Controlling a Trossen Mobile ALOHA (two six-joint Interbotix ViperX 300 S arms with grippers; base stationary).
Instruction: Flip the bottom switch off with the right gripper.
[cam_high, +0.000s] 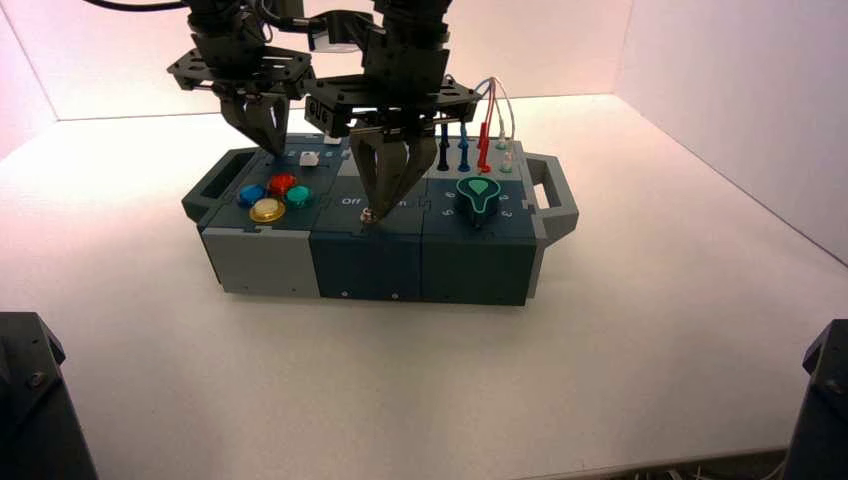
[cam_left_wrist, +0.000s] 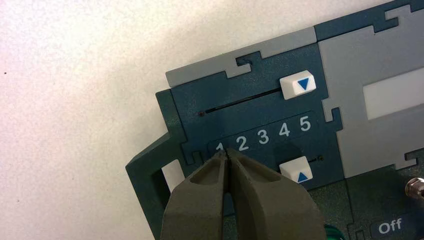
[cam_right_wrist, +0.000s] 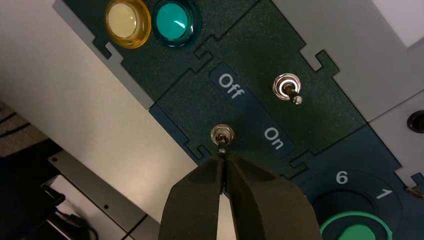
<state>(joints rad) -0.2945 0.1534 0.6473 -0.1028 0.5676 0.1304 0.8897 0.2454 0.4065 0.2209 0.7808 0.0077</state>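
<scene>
The bottom switch (cam_right_wrist: 222, 135) is a small silver toggle on the dark blue panel, between the white letterings "Off" (cam_right_wrist: 231, 85) and "On" (cam_right_wrist: 274, 139). My right gripper (cam_right_wrist: 223, 156) is shut, its two fingers meeting in a wedge right at the end of the lever, touching or nearly touching it. In the high view the right gripper (cam_high: 377, 207) stands over the bottom switch (cam_high: 369, 213) near the middle of the box's front edge. The left gripper (cam_left_wrist: 227, 155) is shut and hovers over the slider panel at the box's back left.
A second silver toggle (cam_right_wrist: 287, 87) sits behind the first. Yellow (cam_right_wrist: 127, 20) and green (cam_right_wrist: 175, 20) buttons lie to the left, and a green knob (cam_high: 478, 195) to the right. Two white sliders (cam_left_wrist: 298, 84) flank numbers 1 to 5. Plugged wires (cam_high: 487, 130) stand at the back right.
</scene>
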